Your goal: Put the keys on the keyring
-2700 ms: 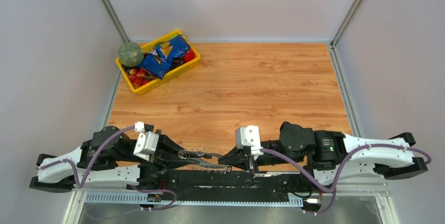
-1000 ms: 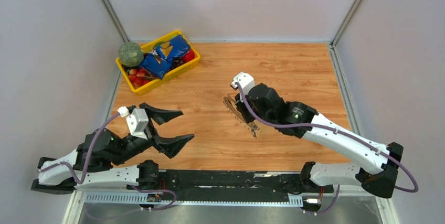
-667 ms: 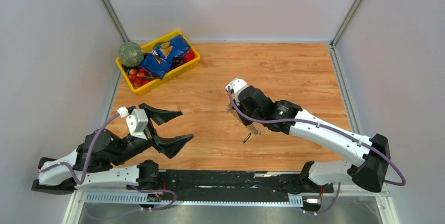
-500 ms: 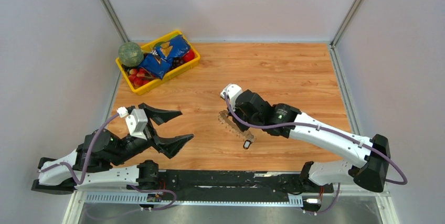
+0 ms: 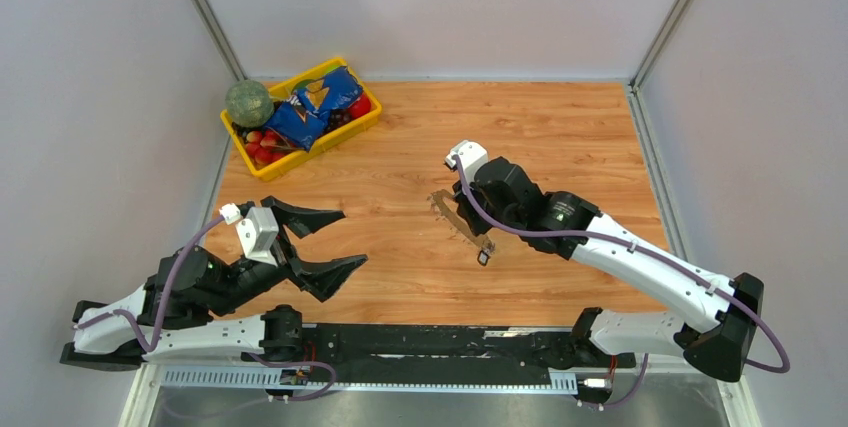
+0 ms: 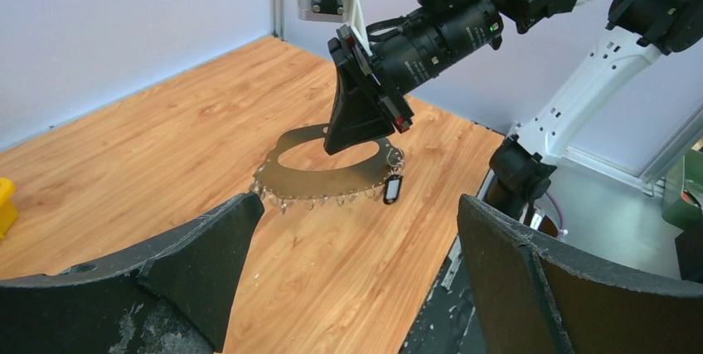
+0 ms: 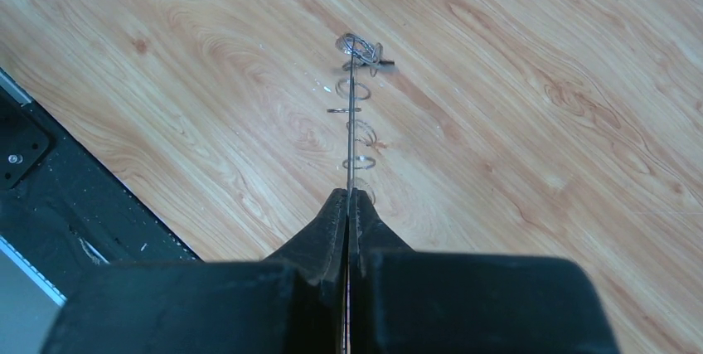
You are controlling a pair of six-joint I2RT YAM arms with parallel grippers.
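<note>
The keyring [image 5: 452,215] is a thin flat oval loop, held tilted just above the wooden table near its middle. My right gripper [image 5: 470,212] is shut on its upper edge. In the left wrist view the keyring [image 6: 319,178] shows small silvery keys and rings fringing its lower edge, and a key with a black head [image 6: 392,189] dangles at the right end. In the right wrist view the keyring [image 7: 351,122] runs edge-on from my right gripper [image 7: 348,198]. My left gripper [image 5: 345,239] hovers open at the near left, facing it with nothing between its fingers [image 6: 207,246].
A yellow bin [image 5: 262,169] with snack bags, red fruit and a green ball stands at the back left corner. Grey walls enclose the table on three sides. The black base rail [image 5: 430,337] runs along the near edge.
The right arm swung the keyring left and down, then back right and up; the black-headed key swings below it. The left arm moved aside and opened its jaws wide.
</note>
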